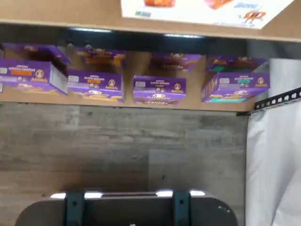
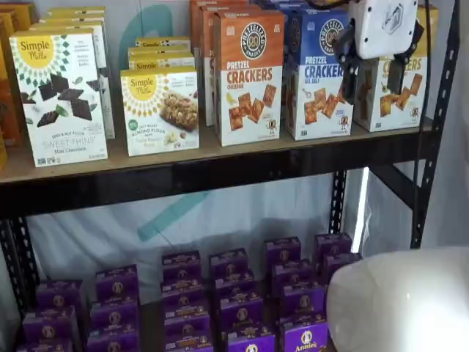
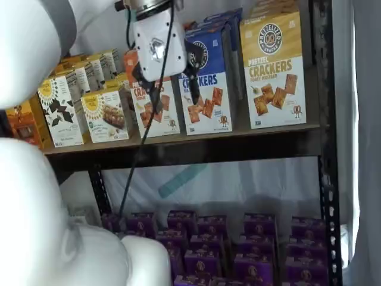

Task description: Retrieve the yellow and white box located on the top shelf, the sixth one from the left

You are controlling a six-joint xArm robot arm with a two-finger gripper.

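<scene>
White sheeting hangs behind a black metal rack whose top shelf [image 3: 178,145] is a tan board edged with a black rail, loaded with upright cartons, while purple boxes [image 2: 242,308] crowd the level below. At the right-hand end of that board stands the yellow and white box [image 3: 275,71] — a tall pretzel-cracker carton, yellow above, white below, with square brown crackers pictured and a round black logo; in a shelf view it [image 2: 410,92] is largely hidden behind the robot's white body. Beside it sits a blue pretzel-cracker carton [image 3: 208,83], then an orange-and-white one [image 2: 249,77]. I judge the target light and fairly stiff but easy to dent, with smooth printed faces that could slip — so the 2 narrow side walls, taken near mid-height, look the safest hold, though the blue neighbour stands just beside it and leaves little room on that flank. The gripper [image 2: 375,77] hangs in front of the top shelf, fingers pointing down, with a plain gap between its 2 black fingers and nothing in them. It sits forward of the cartons, touching none as far as I can tell. From the wrist view, mainly the purple boxes and grey floor show.
</scene>
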